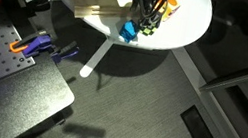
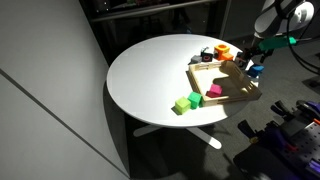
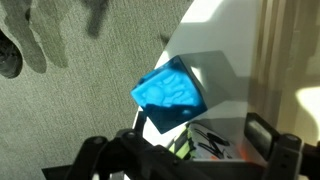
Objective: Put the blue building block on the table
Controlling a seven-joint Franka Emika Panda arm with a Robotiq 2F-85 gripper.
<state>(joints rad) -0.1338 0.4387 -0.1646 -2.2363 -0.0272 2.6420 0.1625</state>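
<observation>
Claw (image 3: 190, 152) released, as we read the wrist view: its dark fingers (image 3: 95, 155) stand wide apart along the lower edge, with nothing between them. Just above them we see the blue building block (image 3: 170, 93), tilted on a corner, partly over the white bench (image 3: 225, 30) and partly over the grey carpet (image 3: 60, 110), throwing a shadow on the white top. We cannot tell whether it rests on the rim or hangs free of it. In an exterior view the blue building block (image 1: 129, 30) shows at the very edge of the round bench, just beside the claw (image 1: 148, 20) and outside the wooden tray (image 1: 98, 9). Green blocks (image 2: 185, 103) sit on the bench just beside that tray.
</observation>
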